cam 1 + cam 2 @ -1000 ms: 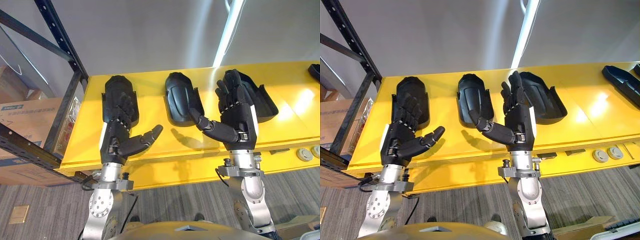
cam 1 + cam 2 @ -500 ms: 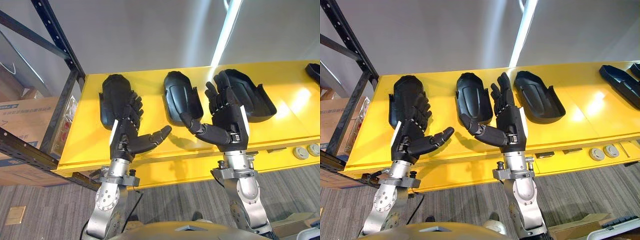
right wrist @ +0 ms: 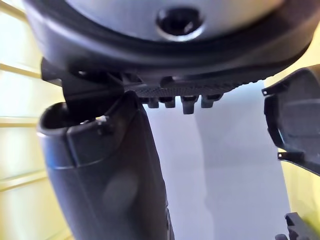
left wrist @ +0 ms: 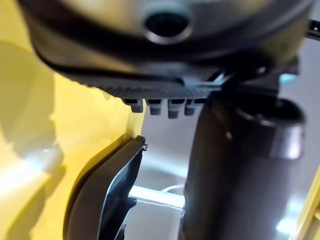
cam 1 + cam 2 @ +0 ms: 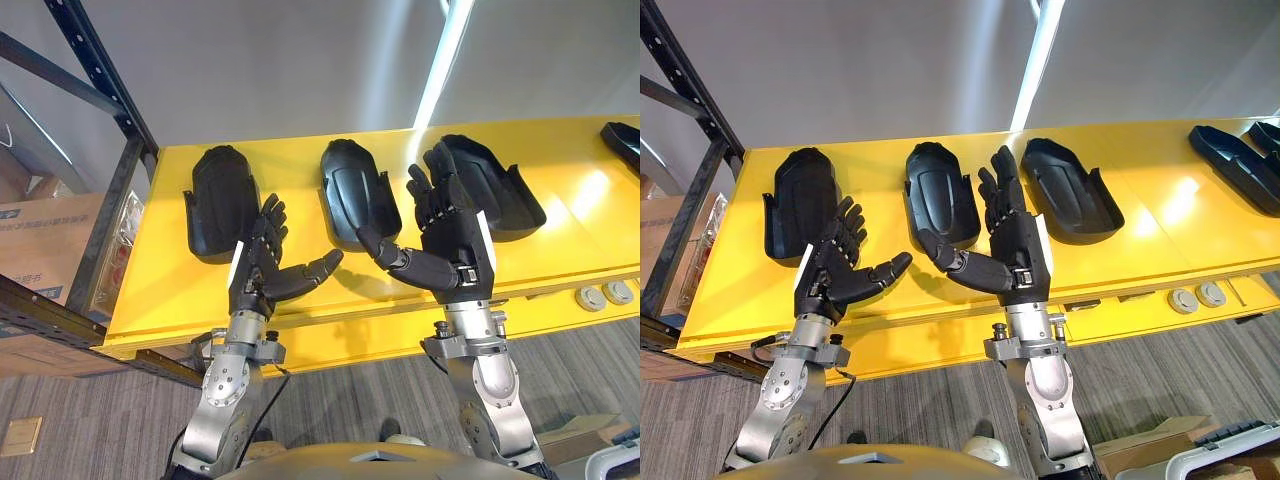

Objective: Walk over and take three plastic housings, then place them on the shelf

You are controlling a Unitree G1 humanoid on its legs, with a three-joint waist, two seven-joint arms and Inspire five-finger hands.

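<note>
Three black plastic housings lie in a row on the yellow table: a left housing, a middle housing and a right housing. My left hand is raised over the table's front part, below the left housing, fingers straight and thumb spread, holding nothing. My right hand stands upright between the middle and right housings, fingers straight, thumb pointing toward the middle housing. A housing's edge is visible in the left wrist view, another housing's edge in the right wrist view.
A dark metal shelf frame stands at the left with cardboard boxes behind it. More black parts lie at the table's far right. Two round discs sit on the table's front ledge. Grey carpet lies below.
The camera has shifted. My left hand has come off the left housing and moved right toward the middle housing. The right hand keeps its open pose.
</note>
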